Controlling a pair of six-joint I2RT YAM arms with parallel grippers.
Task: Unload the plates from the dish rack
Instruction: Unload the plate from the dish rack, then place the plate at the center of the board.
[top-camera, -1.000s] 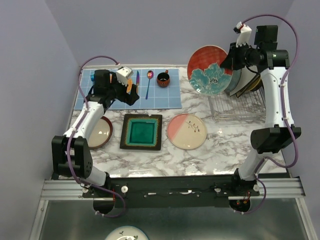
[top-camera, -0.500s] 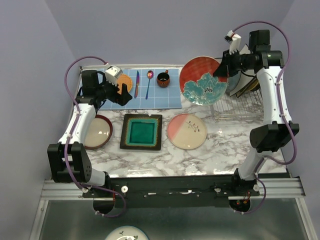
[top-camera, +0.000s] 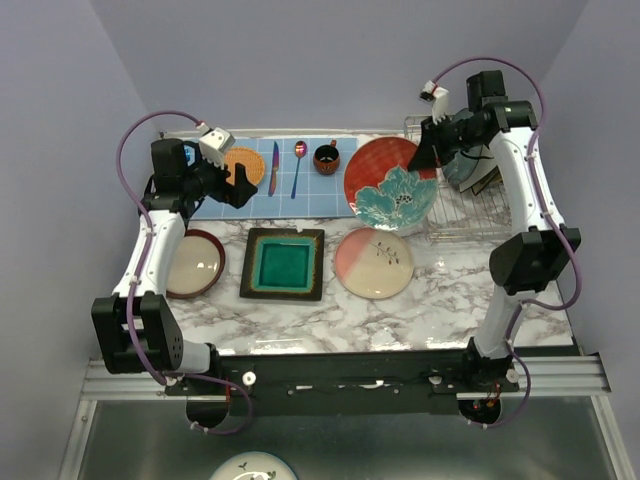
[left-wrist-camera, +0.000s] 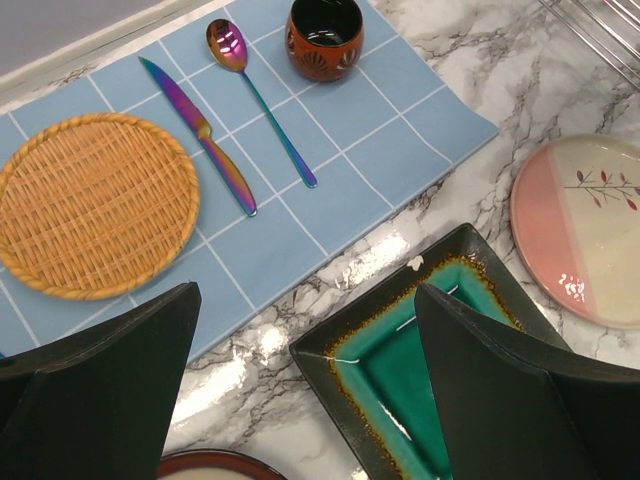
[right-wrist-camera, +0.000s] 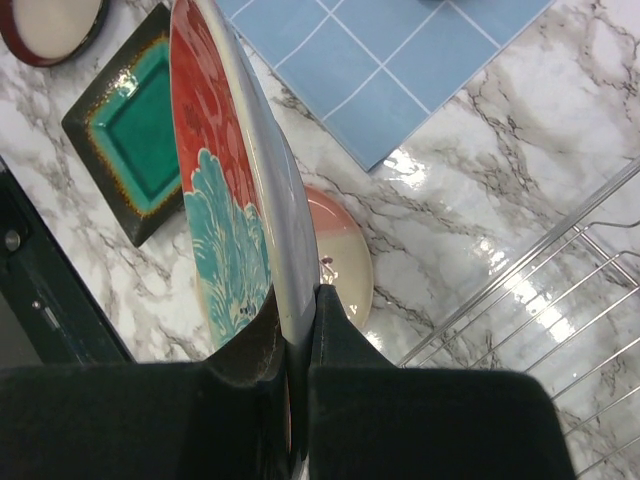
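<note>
Red-glazed, the flowered plate (top-camera: 392, 187) hangs tilted in your right gripper (top-camera: 424, 150), just left of the rack (top-camera: 470, 218), where more plates (top-camera: 468, 165) stand. A teal plate (top-camera: 284, 263), pink plate (top-camera: 373, 262) and red-rimmed plate (top-camera: 193, 263) lie flat on the desk (top-camera: 450, 290).

Left wrist: your left gripper (left-wrist-camera: 305, 300) hovers empty, jaws wide apart, over the teal plate's corner beside the blue mat (left-wrist-camera: 330, 170).

Right wrist: your jaws are clamped on the flowered plate's rim. You see the plate edge-on, with the pink plate showing behind it.
</note>
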